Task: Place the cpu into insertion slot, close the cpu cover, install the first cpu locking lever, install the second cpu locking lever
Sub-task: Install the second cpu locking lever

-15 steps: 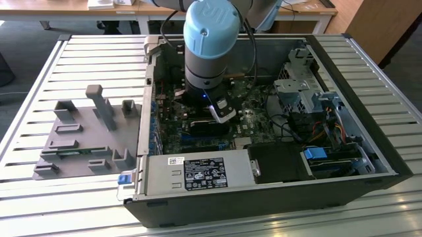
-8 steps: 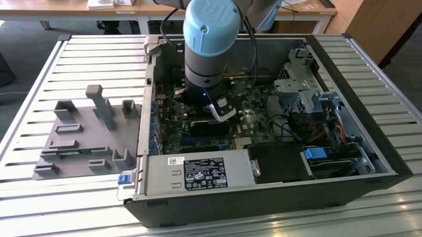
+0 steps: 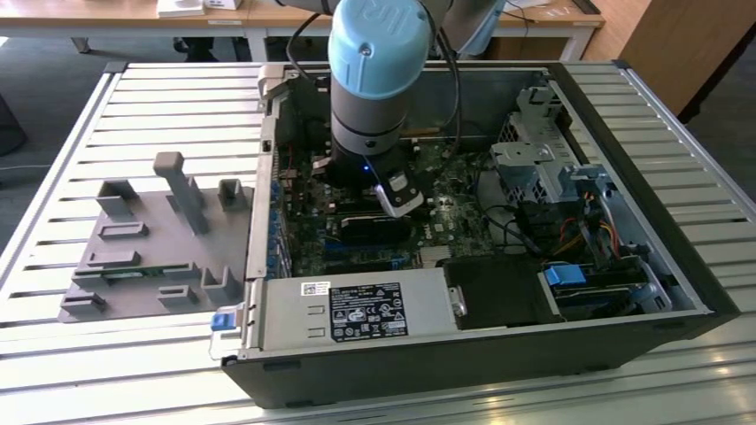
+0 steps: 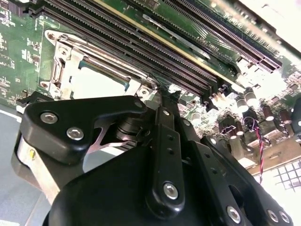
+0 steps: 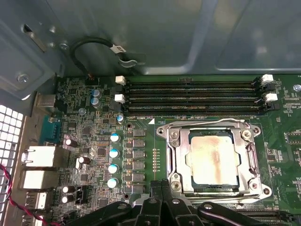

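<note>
In the first wrist view you look past the hand (image 5: pixel 161 188), whose two black fingers (image 5: pixel 156 187) stand pressed together, side by side, with nothing between them. Their tips rest just at the near edge of the insertion slot (image 5: pixel 175 186), beside a corner of its metal rim.

Just beyond the fingertips lies the cpu (image 5: pixel 211 157), seated flat in the slot, its silver-grey top bearing a tan smear. The cpu cover (image 5: pixel 248 155) lies down flat around it, framing the chip through its square window. You cannot tell from these views whether the locking levers are latched.

Beyond the slot run the long black memory slots (image 5: pixel 193 96), parallel to one another, with white clips at their ends. To one side of the slot stand small capacitors (image 5: pixel 114 153) with blue tops in a row. Farther still, a black cable loop (image 5: pixel 94 47) hangs against the grey metal case wall (image 5: pixel 188 33).

In the second wrist view the black linkage of the hand (image 4: pixel 162 101) fills the near field; the cover (image 4: pixel 70 61) and memory slots (image 4: pixel 155 42) show past it.

In the exterior view the arm (image 3: pixel 375 80) reaches straight down into the open computer case (image 3: pixel 473 354), which lies on a slatted table (image 3: pixel 154 97). A grey parts holder (image 3: pixel 154 239) sits on the table at the exterior view's left, just beside the case.
</note>
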Robot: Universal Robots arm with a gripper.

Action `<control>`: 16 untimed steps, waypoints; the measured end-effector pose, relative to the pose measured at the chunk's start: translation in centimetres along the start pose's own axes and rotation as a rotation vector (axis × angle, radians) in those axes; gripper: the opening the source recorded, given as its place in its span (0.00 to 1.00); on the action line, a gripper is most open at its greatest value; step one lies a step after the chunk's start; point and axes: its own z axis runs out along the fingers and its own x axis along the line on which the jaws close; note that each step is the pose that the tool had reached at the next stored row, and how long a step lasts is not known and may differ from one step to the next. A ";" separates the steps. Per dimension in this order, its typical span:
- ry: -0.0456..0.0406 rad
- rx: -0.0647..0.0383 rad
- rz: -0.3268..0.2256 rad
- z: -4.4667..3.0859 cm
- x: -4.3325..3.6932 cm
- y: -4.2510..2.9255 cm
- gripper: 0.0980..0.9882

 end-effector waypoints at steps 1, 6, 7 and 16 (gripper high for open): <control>0.0001 0.000 0.000 -0.05 0.00 0.01 0.01; -0.0002 0.000 0.000 -0.85 0.03 0.28 0.01; -0.0002 0.000 0.000 -0.95 0.03 0.32 0.01; -0.0002 0.000 0.000 -1.64 0.05 0.55 0.01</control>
